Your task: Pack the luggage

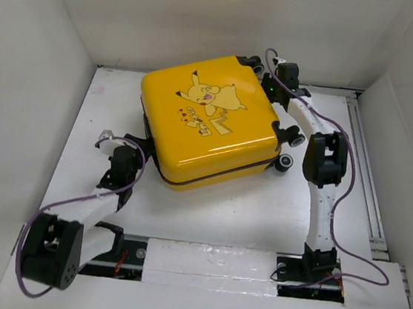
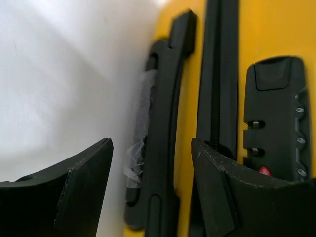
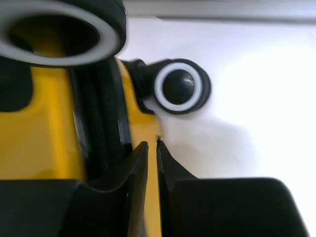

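The yellow Pikachu suitcase (image 1: 209, 117) lies closed, centre-top of the table (image 1: 259, 213). Left gripper (image 2: 150, 182) fingers open beside the side handle (image 2: 160, 128); right gripper (image 3: 152, 163) fingers nearly closed, holding nothing, by a wheel (image 3: 178, 86) — a push here could slide the case.

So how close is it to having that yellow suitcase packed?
Nearly done, by the look of it: the suitcase lies shut on the table. The left fingers stand open by its side handle; the right fingers, almost closed, sit at the zipper near a wheel.
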You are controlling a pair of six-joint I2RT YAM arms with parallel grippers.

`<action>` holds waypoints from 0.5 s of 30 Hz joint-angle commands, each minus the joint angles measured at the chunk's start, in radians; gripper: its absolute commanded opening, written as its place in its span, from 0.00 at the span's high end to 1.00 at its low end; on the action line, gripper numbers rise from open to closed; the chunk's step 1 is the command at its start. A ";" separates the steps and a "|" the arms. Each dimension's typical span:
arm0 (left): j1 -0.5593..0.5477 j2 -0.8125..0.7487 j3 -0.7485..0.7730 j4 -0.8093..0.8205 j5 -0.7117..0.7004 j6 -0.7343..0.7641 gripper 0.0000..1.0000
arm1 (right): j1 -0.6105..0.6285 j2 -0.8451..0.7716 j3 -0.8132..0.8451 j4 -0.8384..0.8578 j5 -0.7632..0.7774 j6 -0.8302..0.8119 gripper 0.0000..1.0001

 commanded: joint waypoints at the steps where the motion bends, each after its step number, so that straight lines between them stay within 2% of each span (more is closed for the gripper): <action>1: -0.104 -0.126 -0.067 -0.051 0.244 0.017 0.39 | 0.170 0.041 0.253 -0.120 -0.297 0.040 0.80; 3: -0.104 -0.233 -0.092 -0.108 0.223 0.017 0.39 | 0.170 0.066 0.363 -0.147 -0.332 0.040 0.69; 4: -0.104 -0.274 -0.092 -0.170 0.207 0.028 0.39 | 0.170 0.066 0.390 -0.147 -0.332 0.053 0.59; 5: -0.104 -0.310 -0.092 -0.198 0.190 0.041 0.39 | 0.156 0.066 0.407 -0.156 -0.332 0.053 0.49; 8: -0.114 -0.449 -0.060 -0.296 0.086 0.084 0.39 | 0.112 -0.027 0.395 -0.132 -0.332 0.073 0.34; 10: -0.114 -0.502 -0.014 -0.326 0.039 0.095 0.39 | 0.071 -0.096 0.305 -0.086 -0.323 0.085 0.31; 11: -0.114 -0.513 0.005 -0.338 0.038 0.112 0.39 | 0.055 -0.180 0.260 -0.058 -0.323 0.102 0.30; 15: -0.114 -0.558 0.062 -0.376 0.038 0.144 0.39 | -0.008 -0.406 0.026 0.094 -0.367 0.114 0.30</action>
